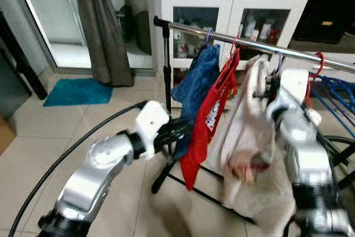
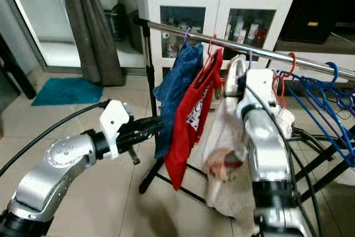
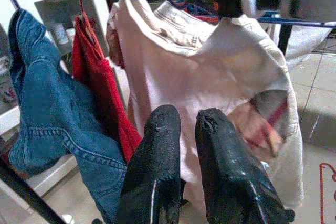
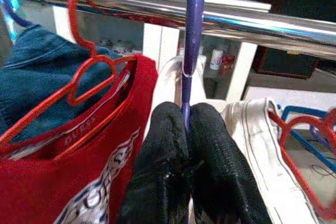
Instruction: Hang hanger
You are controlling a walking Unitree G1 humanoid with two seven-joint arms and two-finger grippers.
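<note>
A chrome rail (image 1: 252, 44) on a black rack carries blue jeans (image 1: 197, 81) on a purple hanger and a red shirt (image 1: 213, 115) on a red hanger (image 4: 89, 40). My right gripper (image 4: 186, 111) is raised just under the rail, shut on the stem of a purple hanger (image 4: 191, 35) that bears a white garment (image 1: 244, 131). The stem rises across the rail; its hook top is out of view. My left gripper (image 1: 180, 129) reaches low toward the jeans, its fingers (image 3: 163, 166) close together with nothing between them.
Empty blue hangers (image 2: 321, 90) and a red one (image 1: 317, 62) hang further right on the rail. The rack's black post (image 1: 165, 65) and floor legs (image 1: 166, 176) stand before me. Behind are a white cabinet (image 1: 233, 4), a grey curtain (image 1: 102, 26) and a teal mat (image 1: 77, 91).
</note>
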